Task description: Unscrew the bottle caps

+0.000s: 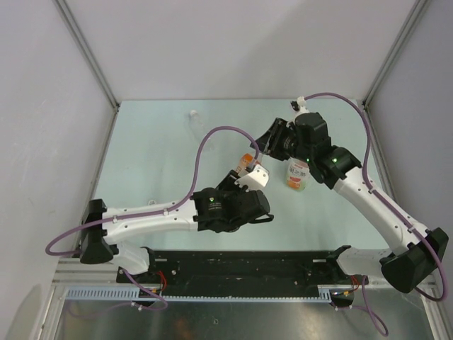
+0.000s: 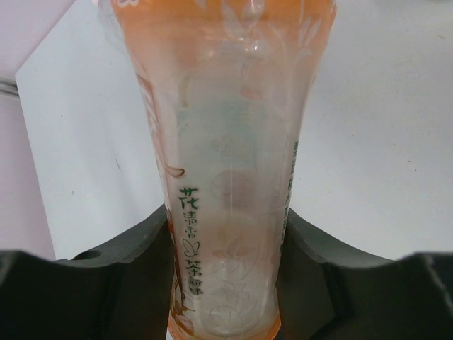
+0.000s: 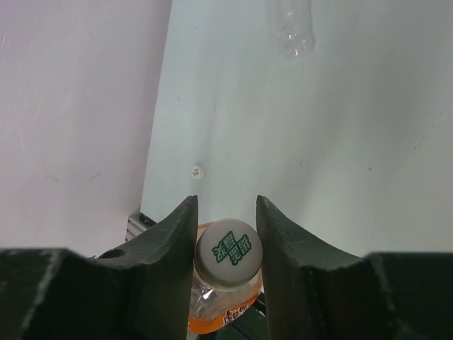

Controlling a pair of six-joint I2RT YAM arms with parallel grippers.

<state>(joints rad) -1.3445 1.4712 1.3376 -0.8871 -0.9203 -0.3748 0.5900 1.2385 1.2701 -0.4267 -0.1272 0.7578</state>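
We record left tool (image 2: pixel 226 230) clenched on body of orange translucent plastic bottle (image 2: pixel 226 142), at centre of pale green desk (image 1: pixel 156 195). Right tool (image 3: pixel 226 212) grasps that bottle's round white plastic screw cap with green print (image 3: pixel 228 253), fingers (image 3: pixel 180 234) pressed to both sides. White-labelled plastic bottle (image 1: pixel 298 175) stands upright just right of them. Clear colourless plastic bottle (image 1: pixel 192 117) lies far, left of centre. Small loose white round cap (image 3: pixel 197 171) rests on desk, apart from bottles.

Orange bottle (image 2: pixel 226 177): vertical green Chinese print, top character 花, rest not surely readable. Cap (image 3: pixel 228 253): four green Chinese characters, too blurred to read.
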